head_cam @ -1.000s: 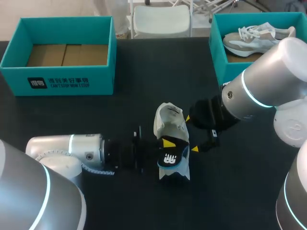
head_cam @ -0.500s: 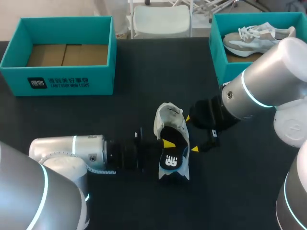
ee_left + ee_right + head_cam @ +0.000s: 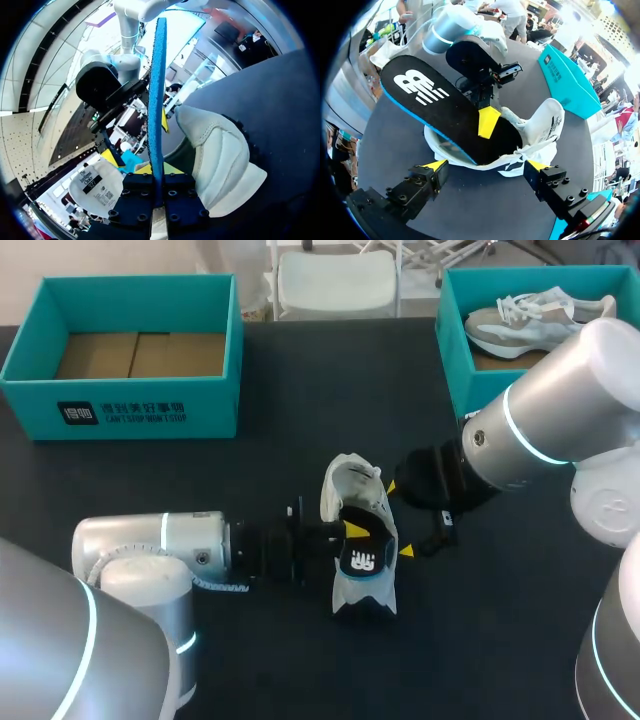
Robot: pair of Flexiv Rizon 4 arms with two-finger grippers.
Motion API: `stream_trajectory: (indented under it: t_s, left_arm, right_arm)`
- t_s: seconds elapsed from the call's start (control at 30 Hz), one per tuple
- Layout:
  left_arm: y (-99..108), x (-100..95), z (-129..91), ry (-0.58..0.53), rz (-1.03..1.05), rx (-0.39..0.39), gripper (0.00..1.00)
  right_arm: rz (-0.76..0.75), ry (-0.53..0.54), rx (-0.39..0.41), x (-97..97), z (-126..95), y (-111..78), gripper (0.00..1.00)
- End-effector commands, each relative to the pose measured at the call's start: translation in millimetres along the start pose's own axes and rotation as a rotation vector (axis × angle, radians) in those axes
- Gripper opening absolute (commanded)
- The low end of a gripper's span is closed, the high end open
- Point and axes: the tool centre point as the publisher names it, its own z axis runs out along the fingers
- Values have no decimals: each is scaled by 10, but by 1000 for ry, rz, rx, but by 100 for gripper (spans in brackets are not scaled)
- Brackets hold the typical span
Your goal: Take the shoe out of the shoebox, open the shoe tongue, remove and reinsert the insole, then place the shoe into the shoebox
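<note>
The big silver left arm (image 3: 150, 555) comes in low from the left side and lies almost flat over the table. Its left gripper (image 3: 345, 532) is at the open top of the shoe, and its two fingers are pinched tight on the insole. The big silver right arm (image 3: 550, 420) comes in from the right side and slopes down to the shoe. Its right gripper (image 3: 398, 520) has its fingers spread wide apart, just beside the shoe. They do not squeeze it.

The flat black table (image 3: 300, 390) holds two boxes at the back. The blue-green cardboard shoebox on the left (image 3: 120, 415) shows only its brown floor. The blue-green cardboard shoebox on the right (image 3: 452, 350) has a pale grey sneaker (image 3: 525, 320) lying in it.

The white cloth shoe (image 3: 350, 485) sits on the table in the middle, between the two grippers. The thin black insole with a blue edge (image 3: 365, 558) sticks up out of the shoe, one end still inside it.
</note>
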Motion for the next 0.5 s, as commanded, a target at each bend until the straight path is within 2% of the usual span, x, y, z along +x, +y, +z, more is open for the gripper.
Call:
stream_trajectory:
  t_s: [0.03, 0.2, 0.5]
  left_arm:
    - [-68, 6, -41, -18, 4, 2, 16]
    - [-221, -69, -103, -49, 23, 15, 24]
    - [-396, -99, -205, -81, 37, 39, 21]
  right_arm:
    - [0, -4, 1, 13, 17, 6, 100]
    - [0, -4, 1, 13, 17, 6, 100]
    - [0, -4, 1, 13, 17, 6, 100]
